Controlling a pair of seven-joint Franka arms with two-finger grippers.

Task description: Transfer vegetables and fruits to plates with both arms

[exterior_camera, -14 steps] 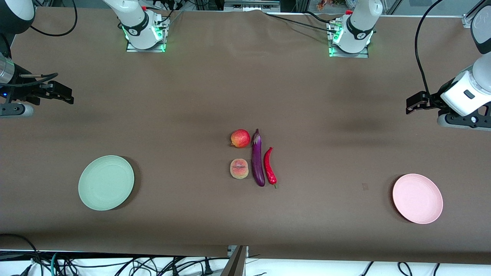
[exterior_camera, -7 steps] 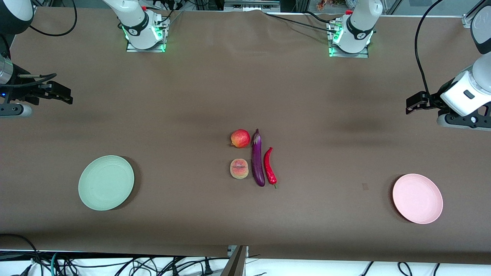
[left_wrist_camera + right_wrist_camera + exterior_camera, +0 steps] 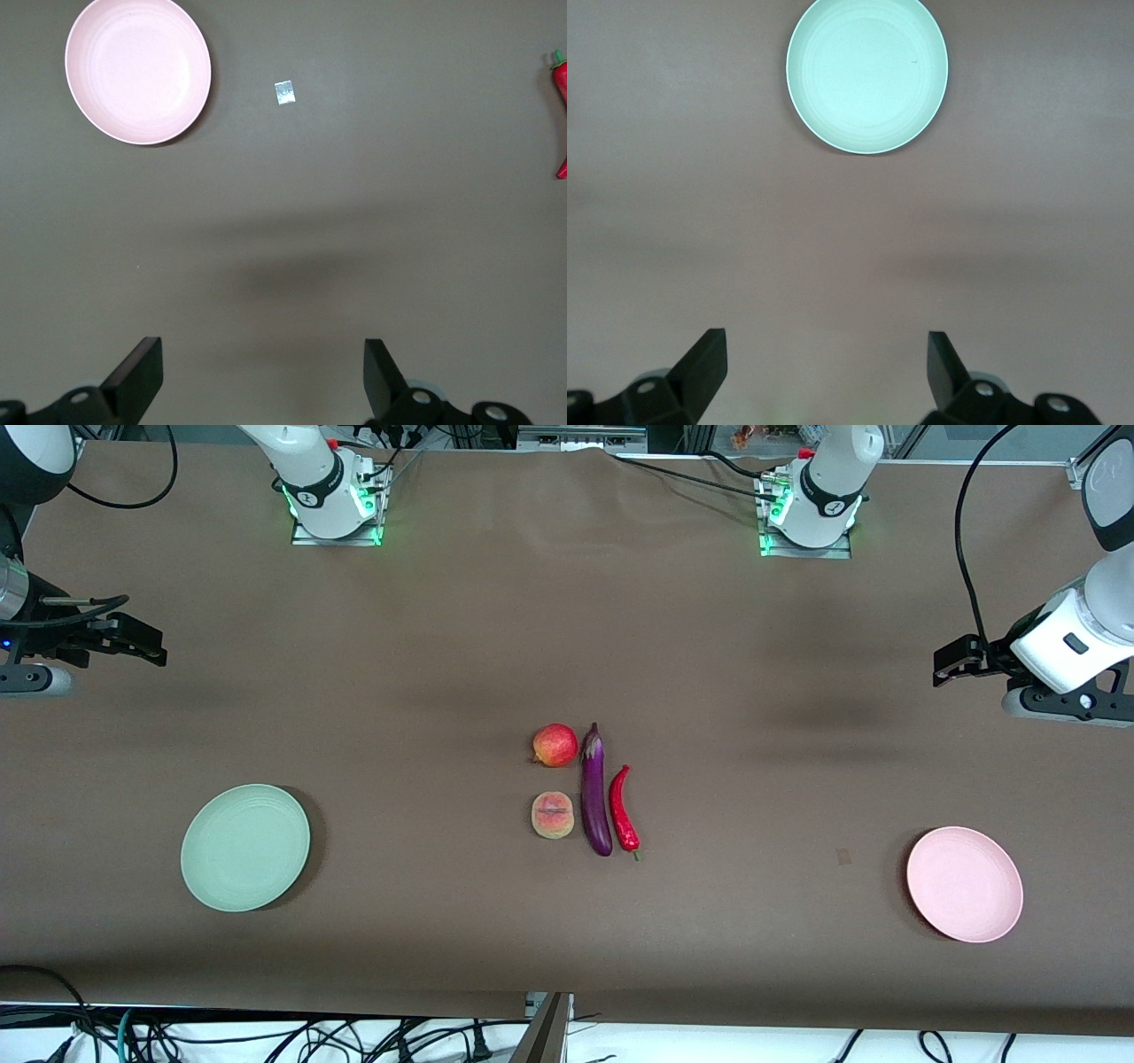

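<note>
The purple eggplant (image 3: pixel 596 793) lies mid-table, with the red chili pepper (image 3: pixel 623 809) beside it toward the left arm's end. The red pomegranate (image 3: pixel 555 745) and the peach (image 3: pixel 553 815) lie beside the eggplant toward the right arm's end, the peach nearer the camera. The mint green plate (image 3: pixel 245 848) lies toward the right arm's end and shows in the right wrist view (image 3: pixel 867 75). The pink plate (image 3: pixel 964 884) lies toward the left arm's end and shows in the left wrist view (image 3: pixel 138 71). My left gripper (image 3: pixel 946 664) and right gripper (image 3: pixel 146 642) are open, empty and high over bare cloth.
The table is covered with a brown cloth (image 3: pixel 567 646). The two arm bases (image 3: pixel 332 505) (image 3: pixel 811 514) stand along its farthest edge. A small pale patch (image 3: pixel 842 856) lies beside the pink plate. Cables hang below the nearest edge.
The left gripper has drifted slightly toward the middle of the table. The fruits, vegetables and plates have not moved.
</note>
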